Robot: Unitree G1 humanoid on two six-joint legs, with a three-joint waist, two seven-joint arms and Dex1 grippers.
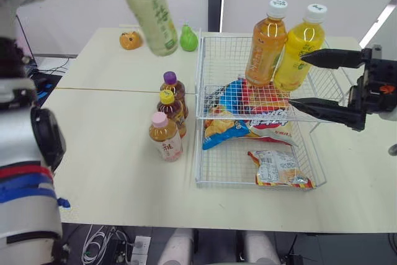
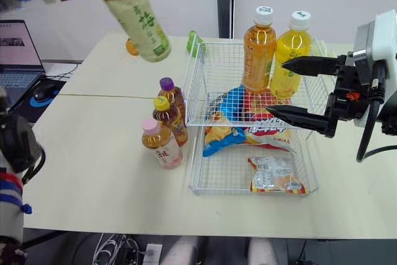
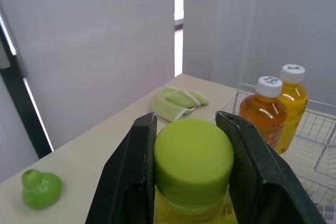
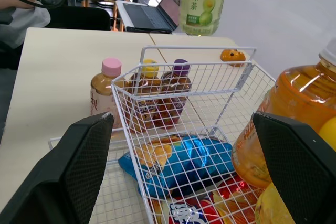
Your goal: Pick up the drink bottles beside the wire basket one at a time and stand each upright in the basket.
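Table (image 1: pixel 111 172), near edge bare. Wire basket (image 1: pixel 200 79) has 2 tiers. Lower tier, front: 1 snack pack (image 1: pixel 279 169) lying flat. Behind it, a blue chip bag (image 1: pixel 242 113) lies partly under the upper tier.

Just left of the basket, 3 small bottles stand upright in a tight row: pink-cap (image 1: pixel 166 138) nearest, then yellow-cap (image 1: pixel 172 111), then purple-cap (image 1: pixel 175 90).

R gripper (image 1: pixel 296 79) hangs at the basket's right side, level w/ the upper tier, jaws spread wide, holding nothing, tips pointing toward the yellow bottle (image 1: pixel 301 48). That bottle & an orange bottle (image 1: pixel 267 44) stand upright side by side in the upper tier, touching.

L gripper (image 3: pixel 188 124) is raised high over the table's far left, jaws clamped on the green cap (image 3: pixel 193 156) of a green-tea bottle (image 1: pixel 150 10). Bottle hangs in the air, tilted, base toward the basket, well above the 3 small ones.

Far edge: orange toy (image 1: pixel 131 40) & green pear (image 1: pixel 188 39), the pear just beside the basket's far-left corner.
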